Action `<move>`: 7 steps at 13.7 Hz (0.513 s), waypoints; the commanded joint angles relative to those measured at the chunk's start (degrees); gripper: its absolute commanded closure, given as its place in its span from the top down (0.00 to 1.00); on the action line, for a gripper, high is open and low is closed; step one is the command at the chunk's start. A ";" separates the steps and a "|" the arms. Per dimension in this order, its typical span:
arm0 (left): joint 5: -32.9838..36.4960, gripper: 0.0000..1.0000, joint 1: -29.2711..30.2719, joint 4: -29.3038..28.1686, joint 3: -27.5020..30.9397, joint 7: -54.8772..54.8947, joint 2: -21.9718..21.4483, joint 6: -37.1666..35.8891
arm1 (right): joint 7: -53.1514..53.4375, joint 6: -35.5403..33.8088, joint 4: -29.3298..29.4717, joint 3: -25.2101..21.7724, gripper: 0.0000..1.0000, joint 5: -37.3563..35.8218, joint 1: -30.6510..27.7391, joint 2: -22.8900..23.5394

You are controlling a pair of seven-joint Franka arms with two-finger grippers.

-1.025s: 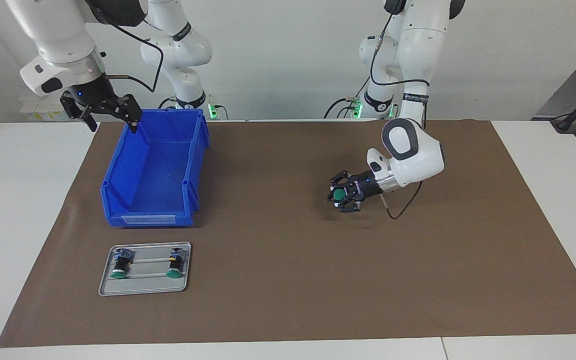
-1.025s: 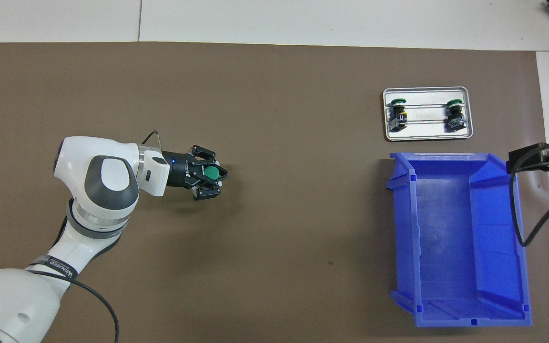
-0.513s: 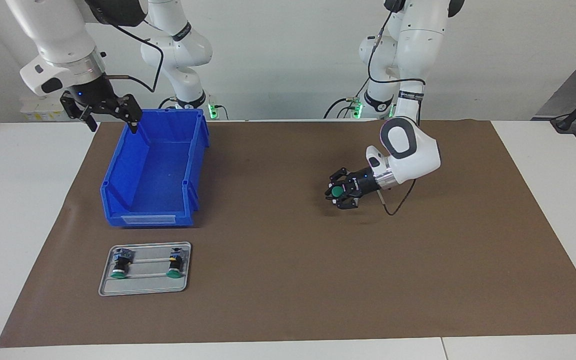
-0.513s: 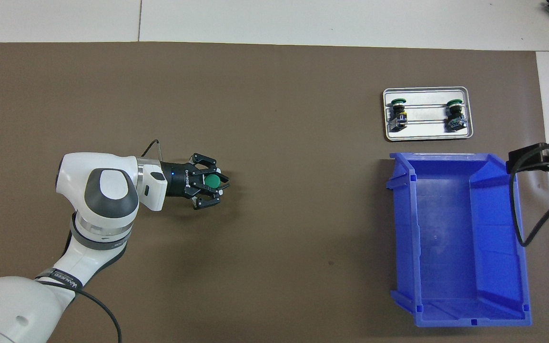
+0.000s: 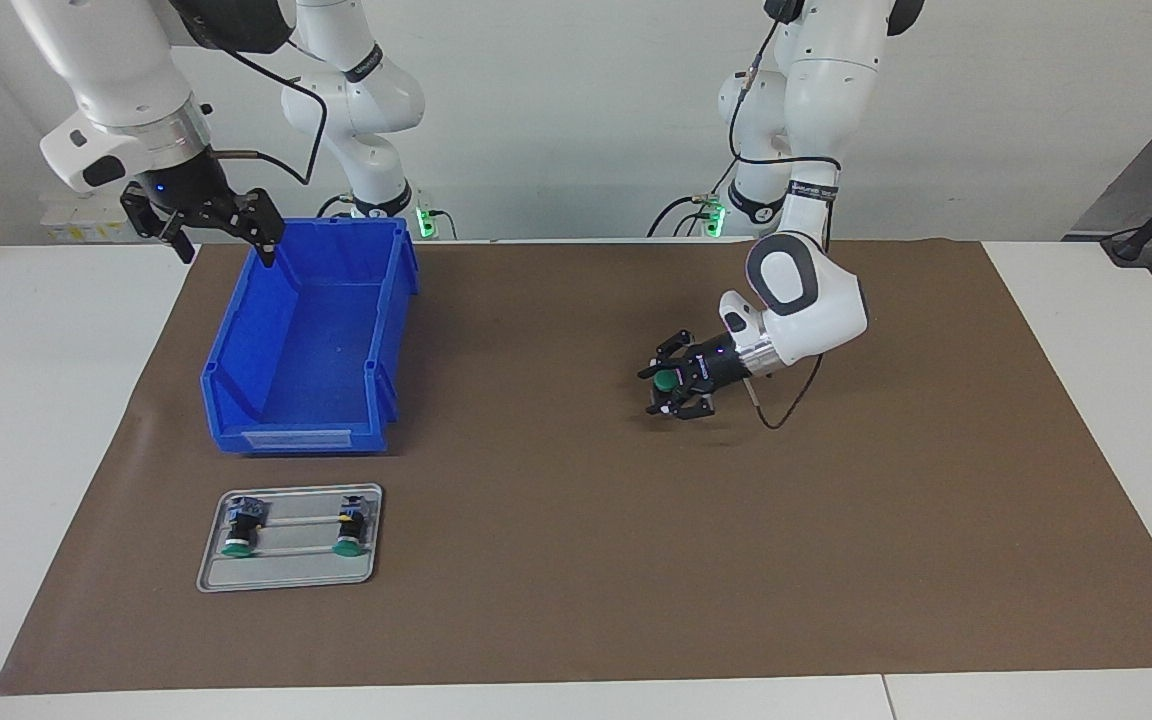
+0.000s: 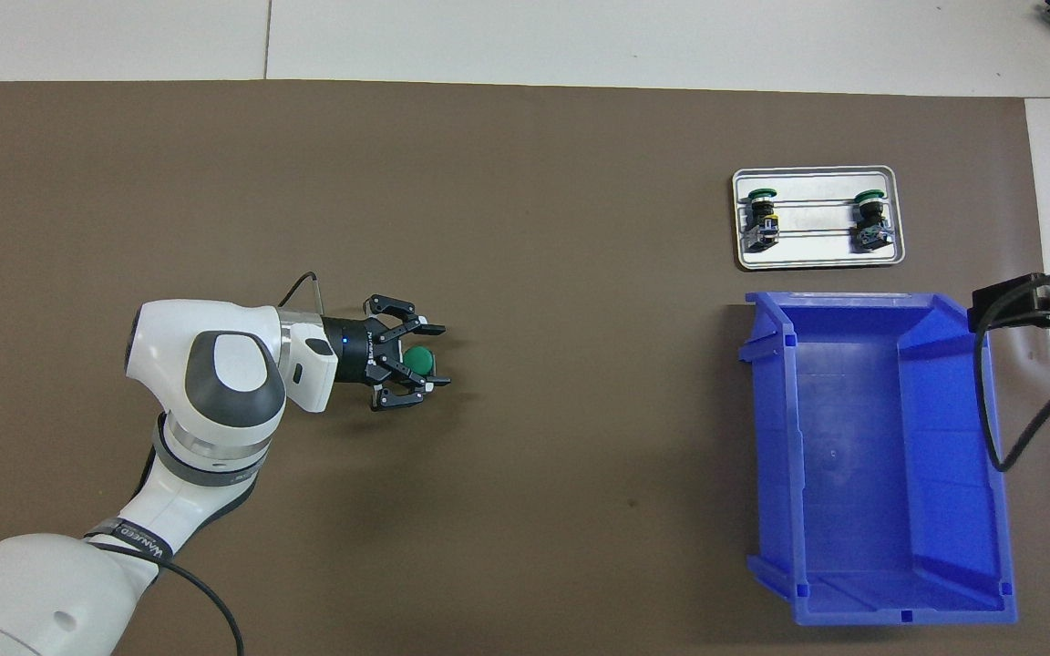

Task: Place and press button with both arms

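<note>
A button (image 5: 665, 380) with a green cap (image 6: 416, 359) sits low at the brown mat (image 5: 576, 560), in the middle of the table toward the left arm's end. My left gripper (image 5: 648, 392) reaches in at a slant around it, open, with a finger on each side of the cap and a gap showing on one side only. My right gripper (image 5: 226, 250) hangs open and holding nothing above the blue bin's end nearest the tray; that arm waits.
A blue bin (image 5: 296, 440) stands toward the right arm's end. Farther from the robots than the bin lies a metal tray (image 5: 288, 575) with two more green-capped buttons (image 5: 234, 545) (image 5: 346, 544) on their sides.
The left gripper has lowered a little, drifted slightly toward the right arm's end and opened its fingers off the button. The right arm has not moved.
</note>
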 commanded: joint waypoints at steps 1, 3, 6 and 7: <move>-1.40 0.95 -0.69 -1.69 0.37 1.09 -1.79 1.31 | -1.33 0.01 -0.64 0.30 1.00 -0.57 -0.26 -0.53; -1.40 0.97 -0.60 -1.43 0.37 0.74 -1.79 1.05 | -1.33 0.01 -0.64 0.30 1.00 -0.57 -0.26 -0.53; -1.40 0.97 -0.68 -1.51 0.28 -1.62 -2.40 0.43 | -1.33 0.01 -0.73 0.30 1.00 -0.48 -0.26 -0.53; -1.40 0.97 -1.38 -1.51 0.28 -3.03 -3.02 0.52 | -1.33 0.01 -0.73 0.30 1.00 -0.48 -0.26 -0.53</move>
